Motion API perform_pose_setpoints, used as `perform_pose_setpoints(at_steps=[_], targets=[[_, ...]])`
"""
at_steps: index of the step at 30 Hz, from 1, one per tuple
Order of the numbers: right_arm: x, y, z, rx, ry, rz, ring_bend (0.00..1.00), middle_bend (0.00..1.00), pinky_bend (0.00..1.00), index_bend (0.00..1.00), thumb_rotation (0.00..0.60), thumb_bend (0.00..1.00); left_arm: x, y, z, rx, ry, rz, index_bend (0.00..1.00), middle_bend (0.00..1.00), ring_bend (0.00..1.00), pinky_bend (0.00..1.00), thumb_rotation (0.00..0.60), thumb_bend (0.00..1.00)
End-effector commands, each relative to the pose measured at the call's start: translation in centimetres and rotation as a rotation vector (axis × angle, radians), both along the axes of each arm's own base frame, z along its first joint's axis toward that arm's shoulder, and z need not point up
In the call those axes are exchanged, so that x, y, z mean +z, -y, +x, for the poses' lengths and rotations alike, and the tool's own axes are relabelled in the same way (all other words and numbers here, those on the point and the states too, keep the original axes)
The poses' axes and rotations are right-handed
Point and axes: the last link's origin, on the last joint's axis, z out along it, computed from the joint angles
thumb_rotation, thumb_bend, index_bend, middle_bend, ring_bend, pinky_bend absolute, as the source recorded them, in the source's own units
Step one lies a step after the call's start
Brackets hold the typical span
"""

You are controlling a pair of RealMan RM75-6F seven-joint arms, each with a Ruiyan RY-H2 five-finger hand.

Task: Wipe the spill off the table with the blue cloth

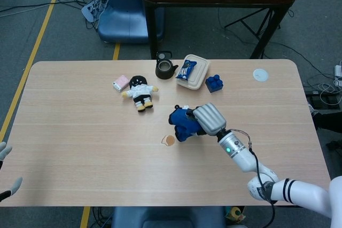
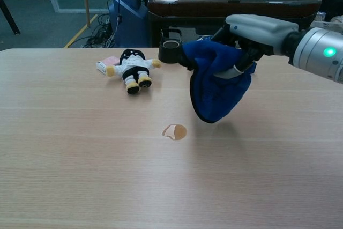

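Wood table [image 1: 64, 132], workshop floor + dark bench behind. We've got the blue cloth [image 2: 217, 81] bunched in the right hand [image 1: 206, 119], fingers clamped on it, lifted off the tabletop near centre, just right of the spill [image 2: 174, 131]. Spill looks untouched, brown patch mid-table. Left hand [image 1: 5, 172] at the near-left edge, mostly out of frame; it's open and empty. Progress: pickup done; lowering onto the spill + the wiping itself are left.

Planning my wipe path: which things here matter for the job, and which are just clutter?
Job: crumpled blue cloth, held by right hand; small brown spill on wooden table.

Clutter: plush doll, pink packet, black teapot, beige lidded box, blue toy brick.
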Motion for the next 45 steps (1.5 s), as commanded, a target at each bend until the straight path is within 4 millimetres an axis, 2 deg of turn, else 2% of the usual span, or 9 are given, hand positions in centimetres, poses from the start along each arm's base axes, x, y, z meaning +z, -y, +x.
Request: perform_pose_setpoints(at_steps=[1,7,10,16,25,34,45], targets=[[-0.7,-0.3,3.9,0.067,0.051,0.014,0.61,0.66,0.78,0.79,0.6,0.56,0.1,0.1,0.0,0.0,0.001,0.001,0.12,0.06,0.04,0.07,0.6,0.25],[-3.2,-0.3,6.5,0.086,0.058,0.049,0.61,0.65,0.78,0.79,0.6,0.56,0.2,0.2,-0.2,0.008,0.002,0.004,0.12,0.06,0.04,0.07,0.6,0.25],[-4.8,-0.3,6.8,0.088,0.032,0.063,0.61,0.65,0.78,0.79,0.6,0.56,0.3,0.3,-0.3,0.013,0.002,0.005,0.12,0.06,0.04,0.07,0.6,0.25],[-8.3,-0.7,5.8,0.097,-0.071,0.109,0.61,0.65,0.78,0.79,0.6,0.56,0.5,0.5,-0.6,0.025,0.004,0.007,0.12,0.06,0.04,0.07,0.6,0.25],[-12.3,-1.0,4.5,0.088,-0.158,0.168,0.61,0.65,0.78,0.79,0.6,0.56,0.4,0.6,-0.8,0.032,0.006,0.005,0.12,0.06,0.04,0.07,0.6,0.25],[-13.8,-1.8,2.7,0.121,-0.246,0.196,0.61,0.65,0.78,0.79,0.6,0.55,0.4,0.9,-0.9,0.037,0.008,0.008,0.12,0.06,0.04,0.07,0.6,0.25],[-12.2,0.4,-0.3,0.07,-0.314,0.114,0.61,0.65,0.78,0.79,0.6,0.55,0.4,1.0,-1.0,0.035,0.009,0.009,0.12,0.06,0.04,0.07,0.6,0.25]])
